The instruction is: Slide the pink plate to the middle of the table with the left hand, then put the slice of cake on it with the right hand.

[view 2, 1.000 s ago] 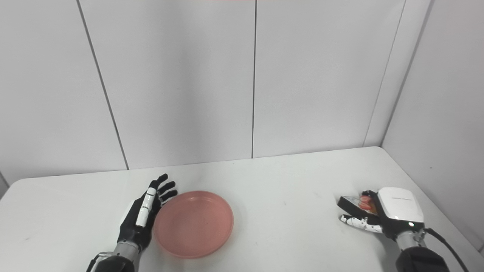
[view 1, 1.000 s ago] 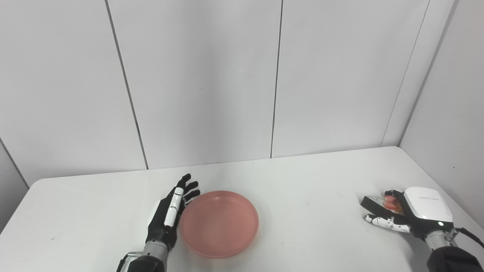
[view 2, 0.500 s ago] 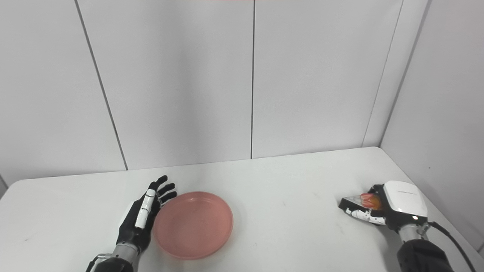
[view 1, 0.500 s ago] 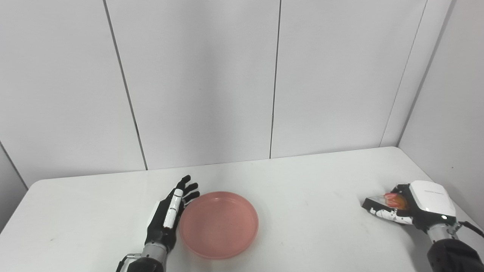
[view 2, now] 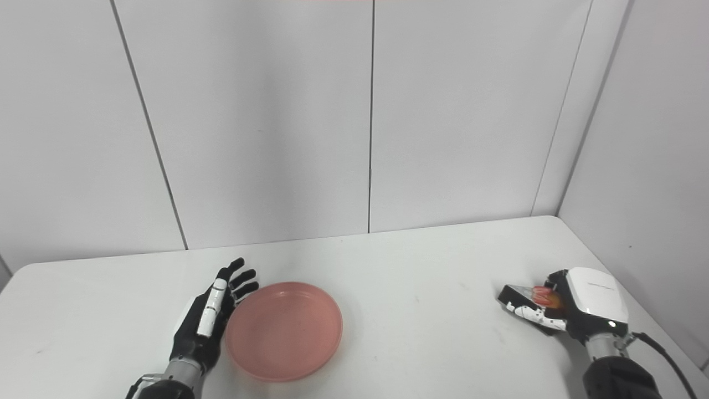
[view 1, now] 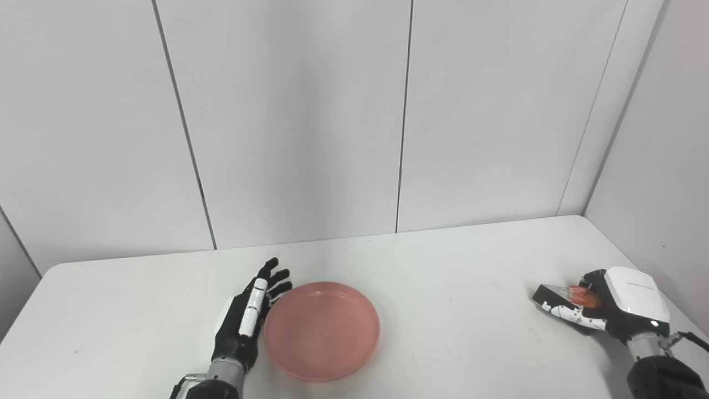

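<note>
Left hand (view 1: pixel 243 324): fingers spread, empty, touching pink plate (view 1: pixel 322 330) rim.
Right hand (view 1: pixel 612 305): clamped on cake slice (view 1: pixel 576 295), well right of plate.
Tip: carry level, lower onto plate centre.

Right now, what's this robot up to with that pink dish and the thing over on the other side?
The robot is serving cake. Its left hand rests open, edge-on against the left rim of the pink plate, which sits empty near the middle of the white table. Far to the right, its right hand is closed around the slice of cake, close to the table's right edge. The cake has not yet reached the plate.
</note>
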Robot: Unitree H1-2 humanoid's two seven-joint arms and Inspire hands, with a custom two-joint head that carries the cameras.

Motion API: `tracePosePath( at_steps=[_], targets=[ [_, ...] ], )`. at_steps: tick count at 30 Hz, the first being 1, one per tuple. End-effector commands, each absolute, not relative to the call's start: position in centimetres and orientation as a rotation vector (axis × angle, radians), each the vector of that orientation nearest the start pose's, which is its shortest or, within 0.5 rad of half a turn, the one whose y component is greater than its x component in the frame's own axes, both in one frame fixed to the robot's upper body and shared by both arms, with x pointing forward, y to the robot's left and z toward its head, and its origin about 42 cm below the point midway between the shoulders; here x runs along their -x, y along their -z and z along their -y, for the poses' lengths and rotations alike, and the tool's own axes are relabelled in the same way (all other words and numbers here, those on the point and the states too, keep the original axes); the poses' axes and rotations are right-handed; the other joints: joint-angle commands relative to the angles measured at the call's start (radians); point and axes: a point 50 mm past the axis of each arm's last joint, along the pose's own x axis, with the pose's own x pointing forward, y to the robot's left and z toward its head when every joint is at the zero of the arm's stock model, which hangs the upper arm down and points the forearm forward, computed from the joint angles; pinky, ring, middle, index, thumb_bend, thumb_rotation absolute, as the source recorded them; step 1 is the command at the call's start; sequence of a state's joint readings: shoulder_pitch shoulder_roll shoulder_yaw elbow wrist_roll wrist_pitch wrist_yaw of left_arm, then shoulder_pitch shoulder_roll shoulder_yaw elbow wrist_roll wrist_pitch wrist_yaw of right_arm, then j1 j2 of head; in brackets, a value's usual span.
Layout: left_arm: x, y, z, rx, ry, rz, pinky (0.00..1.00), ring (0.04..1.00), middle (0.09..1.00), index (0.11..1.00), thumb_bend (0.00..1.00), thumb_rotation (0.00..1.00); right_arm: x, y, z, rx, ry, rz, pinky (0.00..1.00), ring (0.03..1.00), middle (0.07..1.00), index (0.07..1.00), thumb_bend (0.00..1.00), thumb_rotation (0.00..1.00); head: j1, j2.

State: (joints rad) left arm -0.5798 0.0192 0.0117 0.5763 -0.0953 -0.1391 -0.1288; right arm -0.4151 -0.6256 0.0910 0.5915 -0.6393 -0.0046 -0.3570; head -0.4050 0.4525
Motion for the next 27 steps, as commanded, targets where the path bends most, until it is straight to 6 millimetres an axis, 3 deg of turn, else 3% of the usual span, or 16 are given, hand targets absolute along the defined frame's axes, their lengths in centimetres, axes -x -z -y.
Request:
tracePosePath(
  at_steps=[1,6,8,11,13,16,22,27],
  targets=[
    [-45.9,-16.1,-16.0,0.03,0.253,0.143,0.77,0.831,0.857,0.881,0.62,0.92,-39.6,-17.3,45.0,1.265,0.338,0.043,0.1,0.153,0.212,0.244,0.52,0.67,0.003,0.0],
    [-45.9,-16.2,-15.7,0.032,0.251,0.145,0.77,0.829,0.855,0.884,0.62,0.92,-39.7,-18.9,44.1,1.251,0.338,0.133,0.11,0.157,0.217,0.246,0.54,0.69,0.025,0.002],
    [-45.8,-16.3,-15.6,0.031,0.251,0.148,0.77,0.834,0.858,0.879,0.61,0.93,-39.7,-19.8,43.5,1.257,0.337,0.191,0.11,0.158,0.219,0.254,0.54,0.63,0.035,0.002],
    [-45.7,-16.4,-15.3,0.028,0.247,0.15,0.78,0.833,0.856,0.877,0.61,0.94,-39.8,-22.7,41.7,1.284,0.334,0.28,0.11,0.163,0.226,0.276,0.55,0.6,0.052,0.003],
    [-45.7,-16.5,-15.1,0.026,0.245,0.149,0.79,0.833,0.858,0.878,0.61,0.94,-39.8,-24.3,40.8,1.273,0.324,0.339,0.11,0.162,0.226,0.283,0.56,0.63,0.066,0.004],
    [-45.6,-16.5,-14.7,0.02,0.238,0.147,0.78,0.825,0.856,0.88,0.61,0.94,-39.7,-27.0,39.5,1.255,0.311,0.447,0.09,0.143,0.207,0.251,0.54,0.59,0.093,0.004],
    [-45.3,-16.5,-13.8,0.018,0.227,0.145,0.76,0.813,0.85,0.877,0.6,0.93,-39.9,-30.5,38.3,1.205,0.307,0.592,0.1,0.15,0.22,0.258,0.53,0.59,0.166,0.003],
    [-45.3,-16.3,-13.3,0.008,0.22,0.149,0.74,0.801,0.832,0.865,0.61,0.91,-40.5,-32.2,37.4,1.19,0.288,0.68,0.1,0.141,0.207,0.236,0.51,0.6,0.205,0.0]
  ],
)
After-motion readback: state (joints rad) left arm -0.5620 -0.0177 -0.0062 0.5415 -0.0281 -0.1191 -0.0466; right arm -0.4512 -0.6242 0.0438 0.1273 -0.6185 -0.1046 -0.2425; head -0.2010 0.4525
